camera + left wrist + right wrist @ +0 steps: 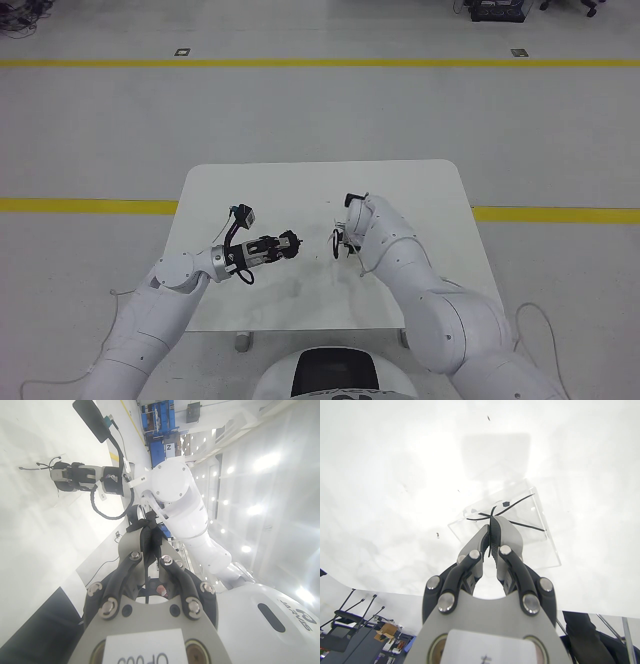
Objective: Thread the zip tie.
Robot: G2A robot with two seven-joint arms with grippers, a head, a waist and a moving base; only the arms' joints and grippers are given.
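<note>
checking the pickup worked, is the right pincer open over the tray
No, the right pincer is shut on a black zip tie, just above the clear tray.

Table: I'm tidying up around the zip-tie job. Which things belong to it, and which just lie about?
In use:
held zip tie, in the shut right gripper
bulky black bundle, in the shut left gripper

Lying about:
spare zip ties in the clear tray
dark specks on the table

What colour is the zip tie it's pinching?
Black. The zip tie shows best in the right wrist view, pinched in the right end effector.
</note>
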